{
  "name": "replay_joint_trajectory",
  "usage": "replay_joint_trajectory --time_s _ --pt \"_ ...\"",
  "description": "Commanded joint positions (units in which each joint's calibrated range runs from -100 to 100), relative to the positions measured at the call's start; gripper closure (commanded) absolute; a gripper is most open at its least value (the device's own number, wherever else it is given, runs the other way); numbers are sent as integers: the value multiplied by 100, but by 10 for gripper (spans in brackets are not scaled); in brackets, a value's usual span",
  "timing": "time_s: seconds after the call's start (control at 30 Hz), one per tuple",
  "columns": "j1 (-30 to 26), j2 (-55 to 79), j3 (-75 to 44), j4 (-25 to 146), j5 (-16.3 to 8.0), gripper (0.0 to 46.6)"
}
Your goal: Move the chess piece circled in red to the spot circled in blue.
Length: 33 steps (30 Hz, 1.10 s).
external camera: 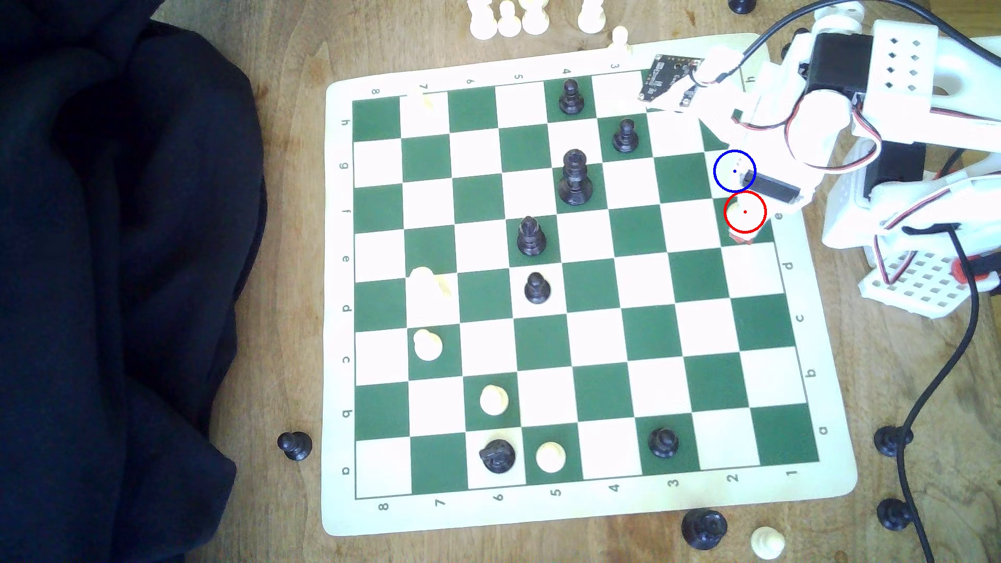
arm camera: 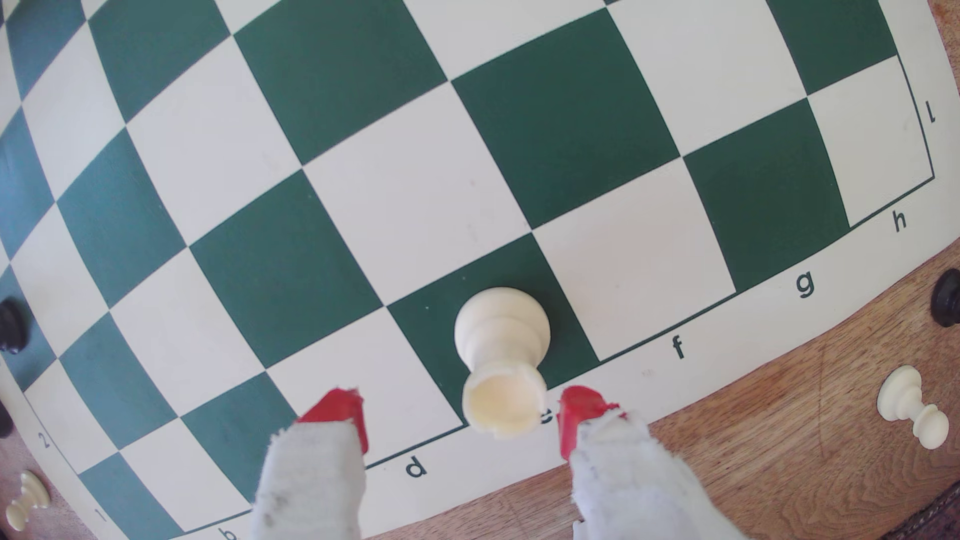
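The chess piece circled in red [external camera: 738, 208] is a small cream-white piece standing upright on a green square at the board's edge, on the exterior view's right. In the wrist view the piece [arm camera: 501, 358] stands by the letter e. My gripper [arm camera: 462, 420] is open, and its red-tipped fingers [arm camera: 337, 420] flank the piece's top with a gap on both sides. The exterior view has the gripper [external camera: 741, 235] directly over the piece. The spot circled in blue [external camera: 731, 162] is the adjoining white square, partly covered by my arm. In the wrist view it is the white square [arm camera: 623, 270] by the letter f.
Tall black pieces [external camera: 574, 178] stand mid-board, with cream pieces [external camera: 428, 344] towards the exterior view's left. A dark cloth [external camera: 108, 270] covers the table at that view's left. A black cable [external camera: 953, 346] runs down the right side. Loose pieces [arm camera: 909, 405] lie off the board.
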Motion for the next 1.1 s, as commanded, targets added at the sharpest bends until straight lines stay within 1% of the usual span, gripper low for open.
replay_joint_trajectory --time_s 0.0,0.23,0.33,0.67,0.97,1.07 --pt "14 101 44 -198 0 267" --pt "-18 101 244 -411 -10 277" --pt "-26 109 244 -428 10 301" --pt "-18 347 99 -461 10 340" --pt "-41 305 81 -518 -15 354" --pt "-41 296 81 -551 -20 369"
